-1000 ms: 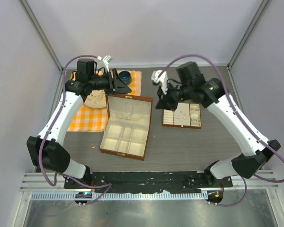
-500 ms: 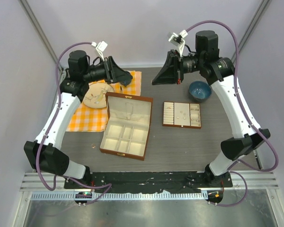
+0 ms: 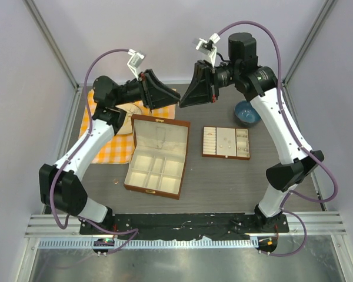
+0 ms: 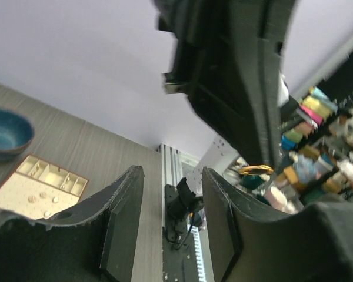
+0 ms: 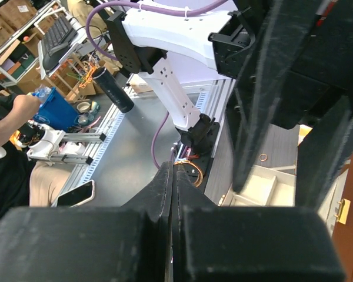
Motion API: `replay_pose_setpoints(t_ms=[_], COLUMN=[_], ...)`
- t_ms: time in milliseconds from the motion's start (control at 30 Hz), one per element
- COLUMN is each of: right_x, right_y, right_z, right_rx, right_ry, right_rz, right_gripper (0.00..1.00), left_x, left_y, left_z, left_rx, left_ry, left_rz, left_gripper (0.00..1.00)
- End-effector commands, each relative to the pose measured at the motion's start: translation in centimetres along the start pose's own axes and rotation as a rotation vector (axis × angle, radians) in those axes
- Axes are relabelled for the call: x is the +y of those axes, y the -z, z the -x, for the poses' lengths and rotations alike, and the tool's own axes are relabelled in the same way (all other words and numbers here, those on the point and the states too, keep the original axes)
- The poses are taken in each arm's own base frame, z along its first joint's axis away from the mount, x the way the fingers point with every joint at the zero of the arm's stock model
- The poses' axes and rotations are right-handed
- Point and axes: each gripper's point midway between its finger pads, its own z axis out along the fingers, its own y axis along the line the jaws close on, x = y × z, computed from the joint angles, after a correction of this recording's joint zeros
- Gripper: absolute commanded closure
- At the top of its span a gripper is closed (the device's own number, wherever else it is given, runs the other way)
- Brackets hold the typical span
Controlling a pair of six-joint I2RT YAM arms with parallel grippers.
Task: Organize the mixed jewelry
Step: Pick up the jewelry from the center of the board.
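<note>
My right gripper (image 3: 187, 97) is raised over the back of the table, shut on a thin gold ring (image 5: 189, 171) at its tips (image 5: 172, 168). The same ring (image 4: 256, 170) shows in the left wrist view, under the right gripper's tip. My left gripper (image 3: 167, 96) faces it at the same height, open and empty (image 4: 170, 176), a short gap away. Another ring (image 3: 116, 182) lies on the table left of the open brown box (image 3: 156, 155). A cream plate (image 3: 131, 110) with small jewelry sits on the checked cloth, half hidden by my left arm.
A cream insert tray (image 3: 226, 143) with small pieces stands right of the box, also the tray (image 4: 38, 188) in the left wrist view. A blue bowl (image 3: 247, 111) stands at the back right. The orange checked cloth (image 3: 109, 147) covers the left side.
Both arms have lifted off the table and swung together, tip to tip. The blue bowl, hidden under my right arm one second ago, now shows at the back right. My left gripper has opened slightly.
</note>
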Motion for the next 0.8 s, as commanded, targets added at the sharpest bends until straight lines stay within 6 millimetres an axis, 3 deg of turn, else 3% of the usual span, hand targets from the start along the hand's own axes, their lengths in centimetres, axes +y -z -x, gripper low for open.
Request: replay_pose_setpoints(t_ms=[0,100,333,767], right_x=[1.8,1.8,2.7,3.2], right_y=[-0.4,-0.5,-0.5,-1.1], right_z=[1.0,1.0,1.2,-0.3], right_rx=[0.002,0.001,0.0,0.01], right_ry=[0.05,0.043,0.047,-0.003], right_rz=[0.048,0.051,0.054,0.084], right_gripper=[0.99,0.99,0.99,0.99], left_x=[-4.8,-5.7,-5.0,-6.5], left_y=[-0.3,-0.2,0.5,0.7], left_z=[-0.7,-2.1,-4.4,-3.6], left_rx=[0.063,0.115,0.199,0.175], left_ry=[-0.268,-0.328,-0.383,-0.615], left_rz=[-0.217,-0.277,-0.324,-0.418], left_gripper=[0.51,0.5,0.48,0.48])
